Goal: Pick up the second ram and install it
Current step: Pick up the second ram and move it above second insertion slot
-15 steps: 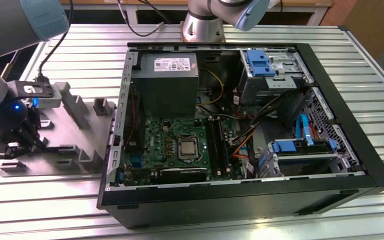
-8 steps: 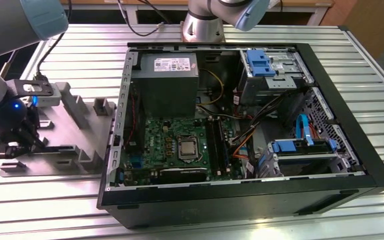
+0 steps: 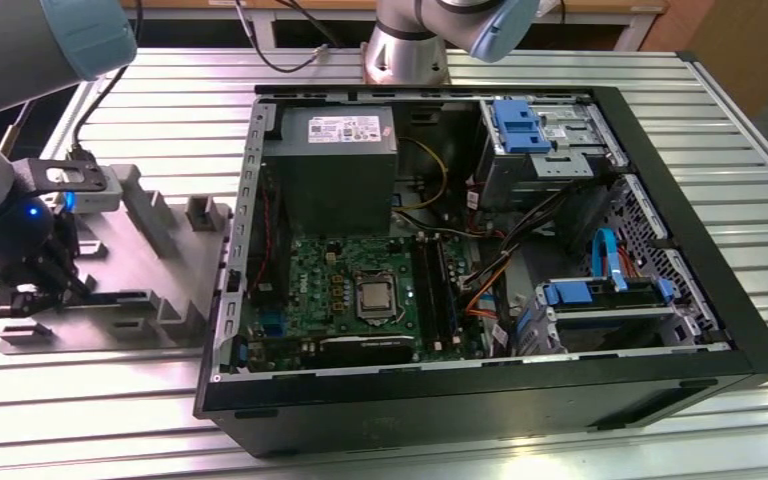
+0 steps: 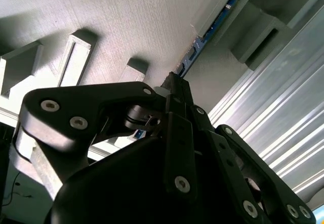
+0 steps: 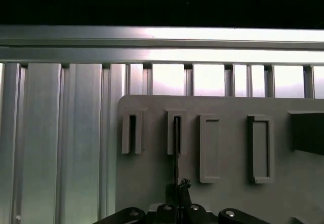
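Your black gripper [image 4: 174, 82] has its 2 fingers drawn narrow and pinched on the near end of the second ram [image 4: 210, 31], a thin blue-green memory stick standing on edge. The stick's far end sits in the slot of a raised block on the flat grey plastic fixture plate [image 4: 126, 16]. In the first wrist view the stick [image 5: 176, 143] runs edge-on from the gripper [image 5: 178, 186] into that slot. In the exterior view the gripper [image 3: 24, 295] is low over the fixture plate [image 3: 144, 250] at the exterior view's left. It is well apart from the open black computer case [image 3: 491, 400] on the ribbed aluminium table [image 3: 117, 400].
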You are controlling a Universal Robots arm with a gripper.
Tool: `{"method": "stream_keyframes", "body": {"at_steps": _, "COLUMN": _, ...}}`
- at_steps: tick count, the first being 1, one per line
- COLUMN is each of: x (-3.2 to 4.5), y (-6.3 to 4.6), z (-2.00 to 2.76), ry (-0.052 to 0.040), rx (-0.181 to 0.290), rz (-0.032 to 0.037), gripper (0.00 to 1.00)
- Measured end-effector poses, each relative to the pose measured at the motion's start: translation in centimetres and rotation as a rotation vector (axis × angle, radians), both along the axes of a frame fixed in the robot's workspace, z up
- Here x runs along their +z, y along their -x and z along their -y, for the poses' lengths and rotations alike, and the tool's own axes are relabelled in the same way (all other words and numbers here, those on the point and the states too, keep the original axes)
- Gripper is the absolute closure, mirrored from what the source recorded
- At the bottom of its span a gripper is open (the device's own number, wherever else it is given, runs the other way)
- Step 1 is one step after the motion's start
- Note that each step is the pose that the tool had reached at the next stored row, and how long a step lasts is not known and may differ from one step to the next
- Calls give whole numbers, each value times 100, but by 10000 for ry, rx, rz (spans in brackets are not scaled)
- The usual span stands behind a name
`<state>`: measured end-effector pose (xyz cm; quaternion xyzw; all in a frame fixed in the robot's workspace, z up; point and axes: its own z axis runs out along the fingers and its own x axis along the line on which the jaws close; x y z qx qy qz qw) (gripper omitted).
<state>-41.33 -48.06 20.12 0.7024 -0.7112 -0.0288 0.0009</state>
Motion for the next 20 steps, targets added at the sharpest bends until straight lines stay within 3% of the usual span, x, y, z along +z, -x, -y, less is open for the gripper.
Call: {"method": "stream_keyframes", "body": {"at_steps": 20, "x": 1, "y": -1, "z": 0, "ry": -1, "rx": -108, "rz": 0, "gripper": 89}}
